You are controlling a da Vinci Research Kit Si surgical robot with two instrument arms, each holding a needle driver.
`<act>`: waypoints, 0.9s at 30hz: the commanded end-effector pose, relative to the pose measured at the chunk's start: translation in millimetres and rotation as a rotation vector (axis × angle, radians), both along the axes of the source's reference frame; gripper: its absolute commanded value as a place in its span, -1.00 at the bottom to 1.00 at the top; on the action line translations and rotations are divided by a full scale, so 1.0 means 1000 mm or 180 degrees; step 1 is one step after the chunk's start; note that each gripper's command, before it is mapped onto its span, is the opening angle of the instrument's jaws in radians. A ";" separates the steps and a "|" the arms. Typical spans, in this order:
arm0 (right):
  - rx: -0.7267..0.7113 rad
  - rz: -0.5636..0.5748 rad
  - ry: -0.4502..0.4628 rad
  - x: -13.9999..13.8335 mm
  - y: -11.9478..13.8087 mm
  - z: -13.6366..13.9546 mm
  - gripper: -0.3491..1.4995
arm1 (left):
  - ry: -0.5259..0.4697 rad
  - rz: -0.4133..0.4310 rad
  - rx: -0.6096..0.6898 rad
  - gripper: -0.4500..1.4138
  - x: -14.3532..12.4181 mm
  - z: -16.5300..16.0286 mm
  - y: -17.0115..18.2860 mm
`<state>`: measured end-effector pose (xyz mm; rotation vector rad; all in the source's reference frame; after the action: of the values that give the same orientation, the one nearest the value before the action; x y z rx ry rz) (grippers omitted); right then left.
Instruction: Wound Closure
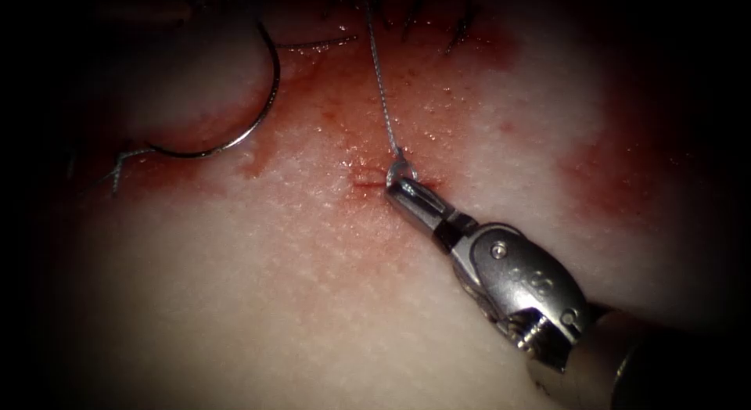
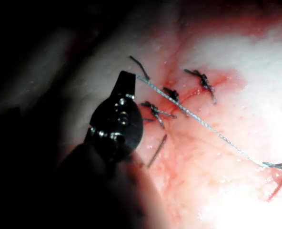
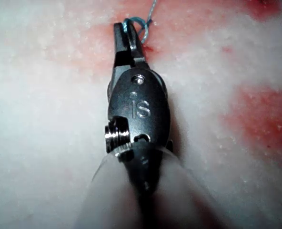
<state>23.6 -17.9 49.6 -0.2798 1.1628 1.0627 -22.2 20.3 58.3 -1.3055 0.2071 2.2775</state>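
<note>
Here, right tool (image 1: 397,189): jaws pinched together on the thread (image 1: 381,89), at a small cut (image 1: 366,182) in the tissue (image 1: 235,300).
Left tool (image 2: 126,81): jaws pinched on the thread's other part.
Needle (image 1: 262,105): lying loose on the tissue, left of the cut, held by nothing.
Knots (image 2: 172,93): lie near the left tool.

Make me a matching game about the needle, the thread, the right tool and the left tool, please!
Things:
1. needle
2. thread
3. right tool
4. left tool

States:
A. jaws shut on the thread beside the small cut
B. lies loose on the tissue, held by no tool
C. stretched tight between the two tools
D. grips the thread's far end near the stitches

Pairs: 1-B, 2-C, 3-A, 4-D
</note>
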 end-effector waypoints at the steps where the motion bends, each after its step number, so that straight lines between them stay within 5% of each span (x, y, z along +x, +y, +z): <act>1: -0.0005 -0.0017 -0.0001 0.0008 -0.0007 0.0003 -1.00 | 0.0039 -0.0024 -0.0024 -1.00 -0.0007 0.0006 0.0008; 27: -0.0059 -0.0345 0.0035 0.0019 -0.0054 -0.0030 -1.00 | 0.0305 -0.0328 -0.0471 -1.00 -0.0011 0.0007 0.0071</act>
<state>24.7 -22.8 45.9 -0.2265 1.1849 0.9582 -22.6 27.4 58.5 -1.2231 0.4865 2.2718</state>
